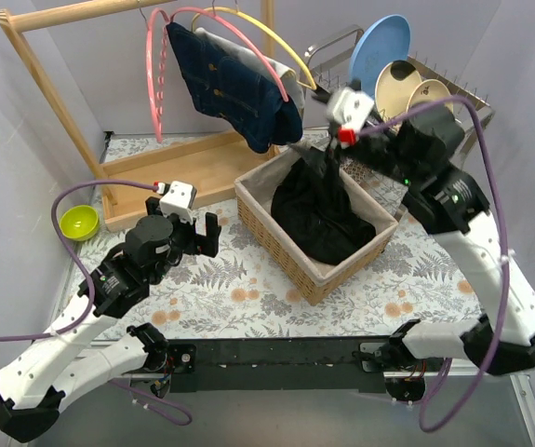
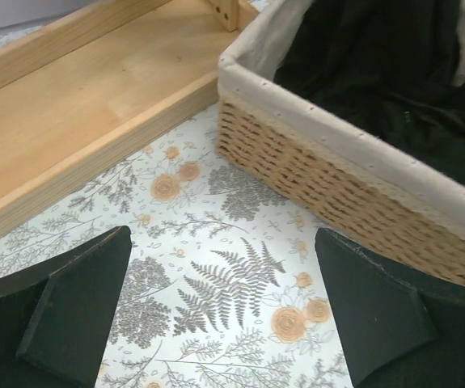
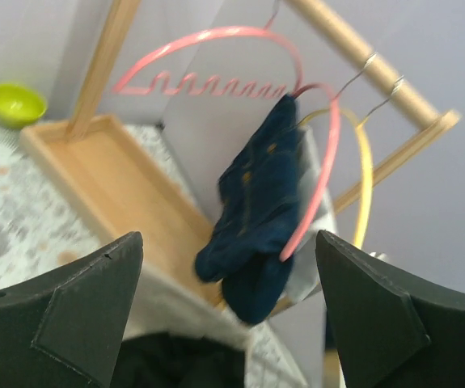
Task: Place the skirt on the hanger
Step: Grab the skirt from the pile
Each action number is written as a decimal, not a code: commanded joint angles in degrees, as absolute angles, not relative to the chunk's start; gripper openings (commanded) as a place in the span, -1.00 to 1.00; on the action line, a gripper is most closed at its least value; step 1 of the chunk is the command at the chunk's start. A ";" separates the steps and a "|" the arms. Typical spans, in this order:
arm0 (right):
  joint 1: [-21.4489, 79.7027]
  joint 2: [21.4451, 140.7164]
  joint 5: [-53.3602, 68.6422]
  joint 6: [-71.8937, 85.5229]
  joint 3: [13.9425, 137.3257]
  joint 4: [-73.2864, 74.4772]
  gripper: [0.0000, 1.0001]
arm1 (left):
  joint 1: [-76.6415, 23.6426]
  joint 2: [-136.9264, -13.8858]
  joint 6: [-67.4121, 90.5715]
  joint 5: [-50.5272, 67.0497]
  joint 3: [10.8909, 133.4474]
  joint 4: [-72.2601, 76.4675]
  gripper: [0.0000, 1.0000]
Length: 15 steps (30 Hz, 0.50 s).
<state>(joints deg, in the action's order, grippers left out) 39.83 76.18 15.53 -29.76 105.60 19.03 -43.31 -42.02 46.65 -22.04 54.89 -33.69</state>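
Robot lab staged as a home corner
Plain walls box in a fern-print counter (image 1: 248,289) bearing a wooden garment rack (image 2: 70,113), lined wicker basket (image 2: 313,174) and wire dish rack (image 1: 462,91).

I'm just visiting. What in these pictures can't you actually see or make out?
Top view: whether the skirt touches the right end effector; blur smears the fingertips.
Top view: the basket floor, under the skirt.
Right wrist view: blur smears the hangers; the bottom edge cuts off the skirt.
Left wrist view: the right edge cuts off the basket.
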 commanded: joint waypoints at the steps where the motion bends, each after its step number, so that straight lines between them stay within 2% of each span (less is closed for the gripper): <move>1: 38.33 68.94 17.67 -35.16 85.58 26.99 0.87 | -43.33 -38.33 44.56 -27.24 51.16 -29.01 0.96; 8: 28.48 68.46 10.83 -20.07 67.26 16.62 0.76 | -43.33 -33.49 43.42 -29.79 43.25 -24.79 0.96; 15: 26.72 77.86 -2.98 -8.44 65.93 14.86 0.75 | -43.33 -29.01 42.80 -30.85 36.48 -20.40 0.96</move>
